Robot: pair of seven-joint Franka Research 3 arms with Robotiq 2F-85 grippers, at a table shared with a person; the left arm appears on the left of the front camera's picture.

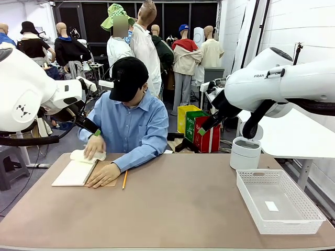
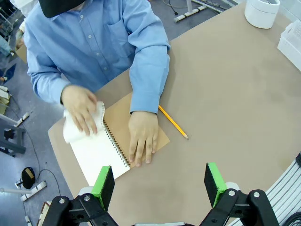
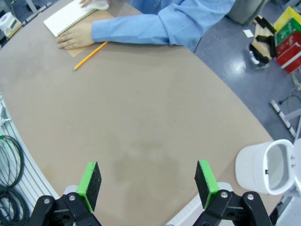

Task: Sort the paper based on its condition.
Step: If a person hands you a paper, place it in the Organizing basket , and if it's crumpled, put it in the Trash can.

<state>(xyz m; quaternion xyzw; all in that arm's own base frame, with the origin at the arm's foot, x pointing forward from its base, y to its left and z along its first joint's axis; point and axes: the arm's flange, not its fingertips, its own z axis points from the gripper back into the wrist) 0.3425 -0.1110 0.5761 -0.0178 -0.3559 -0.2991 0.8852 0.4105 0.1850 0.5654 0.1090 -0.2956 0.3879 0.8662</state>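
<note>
L fingers (image 2: 103,186) wide, nothing btwn; paper (image 2: 70,133) under person's hand (image 2: 82,110) on notebook (image 2: 99,153), just beyond them. R fingers (image 3: 90,184) wide, nothing btwn, above worktop (image 3: 141,127).

One camera sits on my side of the table (image 1: 172,209), looking across at the person (image 1: 131,120). My left wrist camera looks down past my left gripper (image 2: 159,184), close over the notebook (image 2: 101,153). My right one sees that notebook far off.
</note>
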